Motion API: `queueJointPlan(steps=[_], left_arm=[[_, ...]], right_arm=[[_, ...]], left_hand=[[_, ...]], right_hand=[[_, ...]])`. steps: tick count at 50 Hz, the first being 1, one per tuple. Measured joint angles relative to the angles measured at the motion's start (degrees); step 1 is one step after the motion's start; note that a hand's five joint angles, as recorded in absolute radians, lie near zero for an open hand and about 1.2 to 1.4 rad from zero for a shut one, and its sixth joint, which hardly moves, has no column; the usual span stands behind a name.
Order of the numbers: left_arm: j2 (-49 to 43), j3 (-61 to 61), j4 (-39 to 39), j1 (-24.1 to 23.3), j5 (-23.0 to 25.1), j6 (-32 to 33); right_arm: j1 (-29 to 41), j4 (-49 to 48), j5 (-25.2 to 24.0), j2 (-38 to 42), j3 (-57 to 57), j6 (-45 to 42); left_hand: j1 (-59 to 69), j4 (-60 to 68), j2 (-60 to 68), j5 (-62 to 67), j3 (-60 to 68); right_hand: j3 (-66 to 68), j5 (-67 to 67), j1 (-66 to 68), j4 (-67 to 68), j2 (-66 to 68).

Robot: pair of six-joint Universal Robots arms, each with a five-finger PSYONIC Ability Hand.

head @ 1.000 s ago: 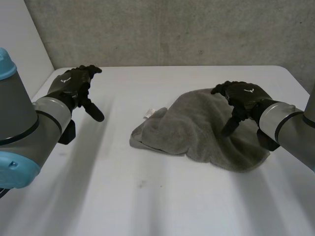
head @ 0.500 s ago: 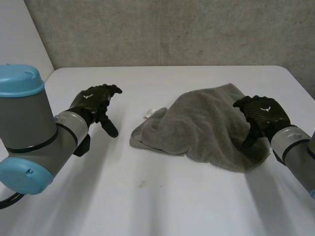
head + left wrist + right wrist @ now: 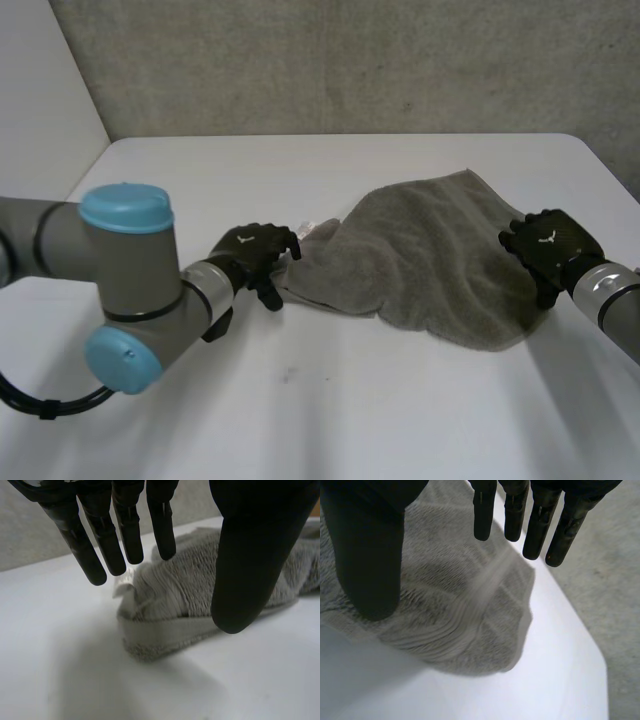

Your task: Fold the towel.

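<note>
Two arms reach over a white table (image 3: 330, 420), which takes up most of the head view below a grey concrete wall (image 3: 350, 60). We see the left arm (image 3: 130, 290) coming in from the left edge of the frame and the right arm (image 3: 615, 300) from the lower right.

Right of centre lies the grey towel (image 3: 420, 260), bunched and partly doubled over, flat on the table. Its narrow end points to the middle of the frame and its broad end to the right.

The left hand (image 3: 255, 250) sits at the towel's narrow end, the right hand (image 3: 548, 245) at its broad right edge. From the head view we cannot tell how the fingers stand, since we see only the backs of both hands.

The wrist views settle that. In the left one, the fingers (image 3: 125, 535) are straight and spread, the thumb (image 3: 250, 555) held wide of them, all poised over the towel's folded corner and grasping nothing. In the right one, straight fingers (image 3: 512, 510) and a separate thumb (image 3: 367, 555) hang over the rounded corner of the towel, released as well. We cannot tell whether either hand touches the cloth.

Smallest is a white label (image 3: 303, 231) at the towel's narrow end, just by the left fingertips.
</note>
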Motion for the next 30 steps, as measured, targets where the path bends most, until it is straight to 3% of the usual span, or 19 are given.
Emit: queueJointPlan(steps=[21, 23, 24, 25, 26, 27, 30], left_arm=[[-12.4, 12.6, -1.4, -1.9, -1.3, 2.0], [-12.8, 13.3, -1.5, -1.9, -1.4, 2.6], [-13.0, 13.7, -1.5, -2.0, -1.4, 2.9], [-13.2, 14.1, -1.6, -2.0, -1.5, 3.4], [-13.4, 14.6, -1.6, -2.0, -1.6, 4.0], [-13.6, 15.2, -1.6, -2.1, -1.9, 4.8], [-13.8, 16.1, -1.6, -2.1, -2.5, 6.1]], right_arm=[[-0.1, 3.3, -0.3, 5.2, -1.8, 0.3], [-0.1, 3.3, -0.3, 5.6, -2.1, 0.4], [0.0, 3.3, -0.4, 5.8, -2.2, 0.4], [0.0, 3.3, -0.4, 6.0, -2.4, 0.5], [0.1, 3.3, -0.4, 6.3, -2.7, 0.5], [0.1, 3.3, -0.4, 6.6, -3.1, 0.6], [0.2, 3.3, -0.4, 6.9, -3.8, 0.9]], left_hand=[[2.9, 2.9, 2.8, 2.8, 2.8], [8.1, 7.1, 7.9, 7.0, 7.9], [15.6, 15.0, 14.9, 15.0, 14.9], [19.8, 18.7, 19.8, 18.6, 18.6], [20.9, 19.9, 20.9, 19.7, 20.8], [29.6, 30.0, 29.9, 29.5, 29.6], [31.7, 32.3, 32.7, 31.9, 31.9]], right_hand=[[5.6, 5.1, 4.8, 5.6, 5.7], [19.5, 17.1, 17.4, 18.6, 20.0], [19.5, 17.1, 17.4, 18.6, 20.0], [31.9, 29.9, 27.4, 31.3, 33.0], [33.7, 32.6, 29.5, 33.9, 34.8], [44.2, 43.1, 37.2, 44.2, 45.4], [44.2, 43.1, 37.2, 44.2, 45.4]])
